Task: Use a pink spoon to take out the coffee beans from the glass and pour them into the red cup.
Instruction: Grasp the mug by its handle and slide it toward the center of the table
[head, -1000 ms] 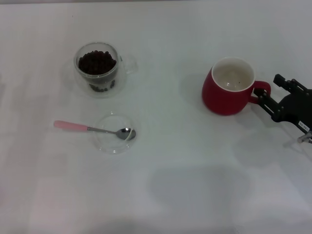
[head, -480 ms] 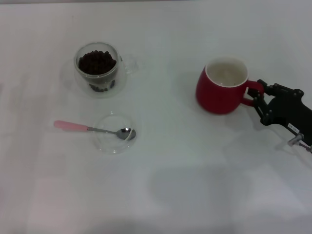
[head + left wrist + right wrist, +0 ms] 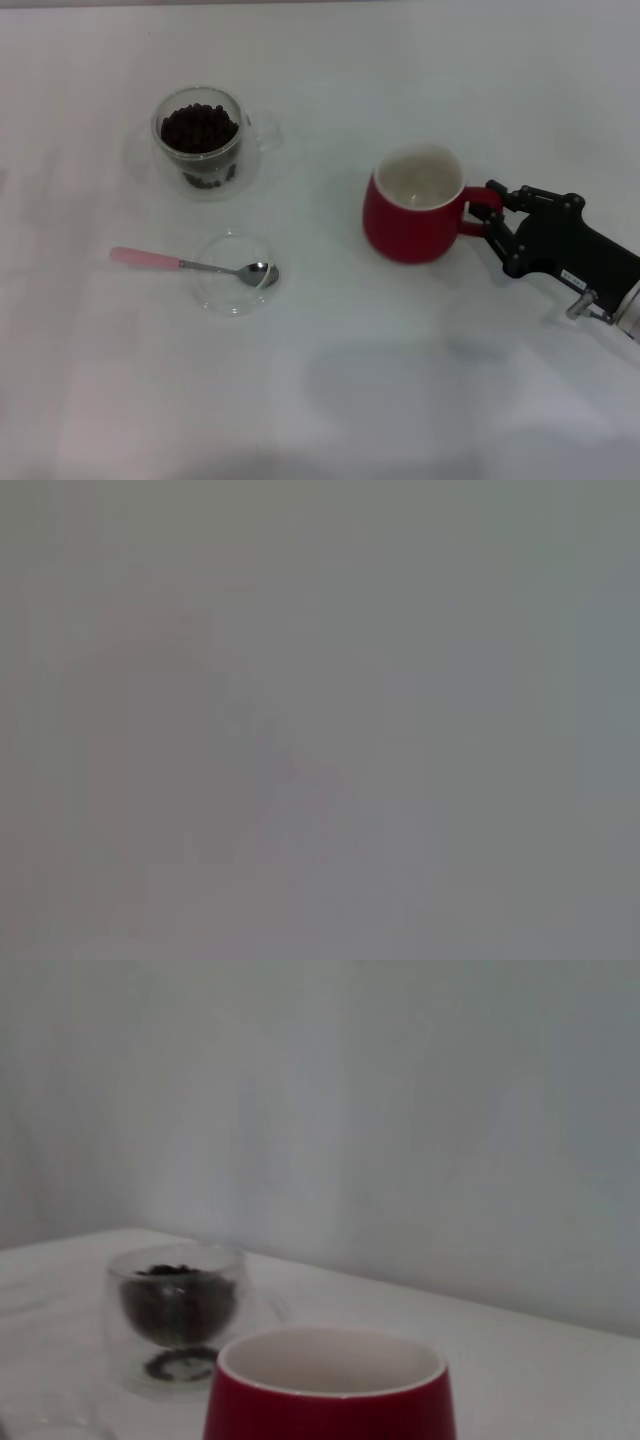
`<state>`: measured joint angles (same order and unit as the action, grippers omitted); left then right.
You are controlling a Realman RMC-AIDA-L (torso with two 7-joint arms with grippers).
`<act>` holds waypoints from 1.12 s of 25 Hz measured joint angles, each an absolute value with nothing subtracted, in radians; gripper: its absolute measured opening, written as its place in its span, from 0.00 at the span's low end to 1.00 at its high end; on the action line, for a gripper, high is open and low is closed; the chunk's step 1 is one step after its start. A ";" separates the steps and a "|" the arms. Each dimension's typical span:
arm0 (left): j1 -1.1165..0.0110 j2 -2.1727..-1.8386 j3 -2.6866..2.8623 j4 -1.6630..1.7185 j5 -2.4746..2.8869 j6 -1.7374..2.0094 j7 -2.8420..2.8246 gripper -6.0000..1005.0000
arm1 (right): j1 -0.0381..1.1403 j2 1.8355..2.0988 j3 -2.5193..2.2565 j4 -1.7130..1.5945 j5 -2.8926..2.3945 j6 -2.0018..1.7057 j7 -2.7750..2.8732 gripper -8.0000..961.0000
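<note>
The red cup (image 3: pixel 413 206) stands right of the table's middle, white inside and empty. My right gripper (image 3: pixel 493 222) is shut on its handle from the right. The cup also fills the foreground of the right wrist view (image 3: pixel 330 1390). The glass (image 3: pixel 201 142) with coffee beans (image 3: pixel 199 126) stands at the far left and shows in the right wrist view (image 3: pixel 178 1315) behind the cup. The pink spoon (image 3: pixel 190 264) lies in front of the glass, its metal bowl resting in a flat clear dish (image 3: pixel 234 273) and its handle pointing left. The left gripper is out of view.
The white table (image 3: pixel 330 380) stretches open in front and between the glass and the cup. A pale wall (image 3: pixel 400 1110) rises behind the table. The left wrist view shows only a blank grey blur.
My right gripper has dragged the red cup left and toward me across the table, nearer the dish and spoon. The glass, spoon and dish have not moved.
</note>
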<state>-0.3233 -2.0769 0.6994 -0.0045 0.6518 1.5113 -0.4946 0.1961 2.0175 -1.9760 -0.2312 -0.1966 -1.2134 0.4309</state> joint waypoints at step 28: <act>-0.328 -2.077 0.706 -0.005 0.660 1.512 -0.494 0.83 | 0.186 2.014 -2.138 -0.212 -0.198 -1.300 0.388 0.25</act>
<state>-0.3283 -2.0770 0.7061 -0.0046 0.6597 1.5123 -0.4938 0.1864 2.0140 -2.1380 -0.2124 -0.1977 -1.2997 0.3883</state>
